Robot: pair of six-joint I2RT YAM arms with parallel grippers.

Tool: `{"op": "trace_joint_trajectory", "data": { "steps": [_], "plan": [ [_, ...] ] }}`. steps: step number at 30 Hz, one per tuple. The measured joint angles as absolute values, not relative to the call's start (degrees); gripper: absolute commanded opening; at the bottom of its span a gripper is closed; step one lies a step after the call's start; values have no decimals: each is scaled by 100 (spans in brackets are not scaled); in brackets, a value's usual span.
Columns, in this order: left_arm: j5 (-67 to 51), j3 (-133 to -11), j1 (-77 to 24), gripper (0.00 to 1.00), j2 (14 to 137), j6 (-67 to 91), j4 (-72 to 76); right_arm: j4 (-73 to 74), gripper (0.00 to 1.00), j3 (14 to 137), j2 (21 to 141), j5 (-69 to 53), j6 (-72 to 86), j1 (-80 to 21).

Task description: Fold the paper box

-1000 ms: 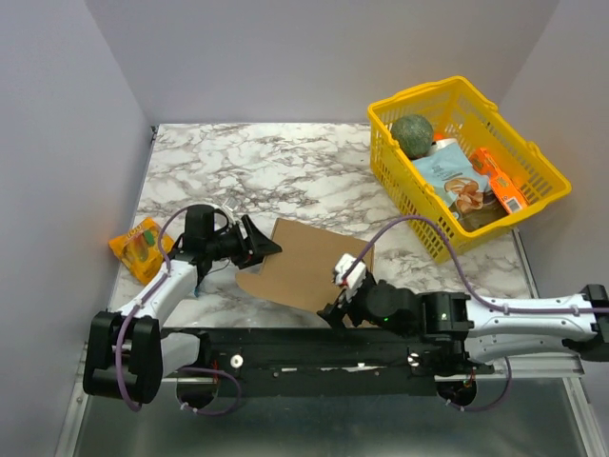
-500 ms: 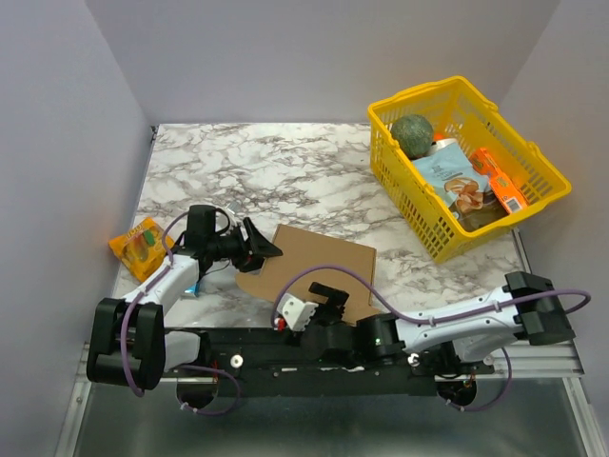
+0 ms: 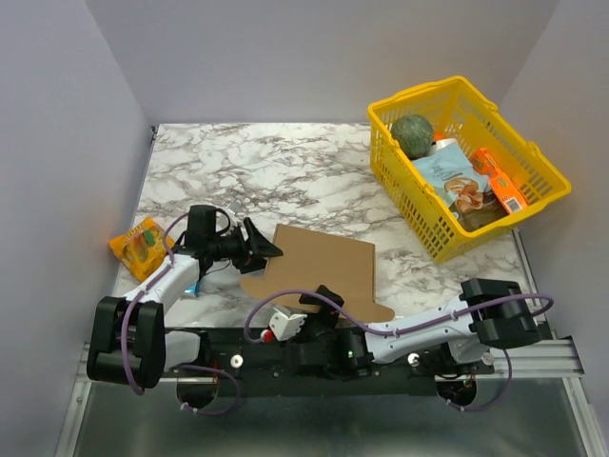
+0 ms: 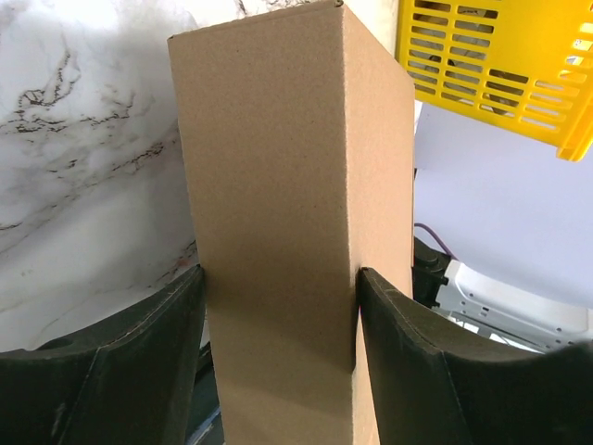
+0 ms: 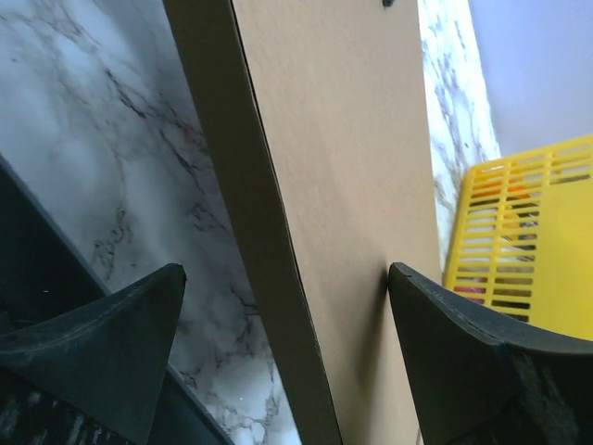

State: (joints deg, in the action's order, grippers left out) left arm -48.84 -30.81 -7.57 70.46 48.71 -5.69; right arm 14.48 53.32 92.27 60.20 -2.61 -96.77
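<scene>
Marble table (image 3: 285, 171) between grey walls; the box (image 3: 324, 267) sits near the front edge, between the two arms.
The left gripper (image 3: 259, 246) is clamped on the box's left edge; in the left wrist view both fingers (image 4: 139, 362) press against the cardboard. The right gripper (image 3: 319, 299) is at the near edge with its jaws spread. In the right wrist view the sheet (image 5: 343, 167) passes between them, one finger (image 5: 482, 362) at its face and the other clear of it. Whether the box rests on the table or is lifted cannot be told. A yellow basket (image 3: 400, 186) of goods stands at the far right, apart from the box. An orange packet (image 3: 141, 246) lies at the left.
</scene>
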Motion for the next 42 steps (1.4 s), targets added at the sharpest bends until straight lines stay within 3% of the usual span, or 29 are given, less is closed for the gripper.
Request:
{"op": "trace_joint_trajectory", "data": {
  "steps": [6,9,10,15,20,23,32,39,42],
  "plan": [
    [-4960,-3079,-757,50,7017,4915,-569,1570,76,5328,9231,6361,-154,-9677],
    [-4971,-3050,-757,67,6952,4912,-567,1616,68,5312,9220,6407,-148,-9675],
    [-4974,-3041,-757,79,6938,4910,-567,1623,66,5304,9212,6407,-148,-9675],
    [-5089,-3020,-755,99,6746,4993,-554,1643,56,5148,8993,6274,-152,-9625],
    [-5146,-3024,-637,99,6337,4912,-567,1664,46,4960,8493,5774,-161,-9498],
    [-5087,-3057,-473,99,6128,4733,-687,1647,46,4932,8110,5450,-163,-9338],
    [-3824,-3461,-311,99,5006,3439,-1728,1643,37,4866,7942,4980,-353,-9100],
    [-3430,-3424,-311,99,4278,3035,-2058,1868,19,4952,7695,4506,-565,-8936],
    [-3330,-3472,-311,99,4042,2851,-2132,2016,17,5148,7406,4150,-674,-8670]
  ]
}}
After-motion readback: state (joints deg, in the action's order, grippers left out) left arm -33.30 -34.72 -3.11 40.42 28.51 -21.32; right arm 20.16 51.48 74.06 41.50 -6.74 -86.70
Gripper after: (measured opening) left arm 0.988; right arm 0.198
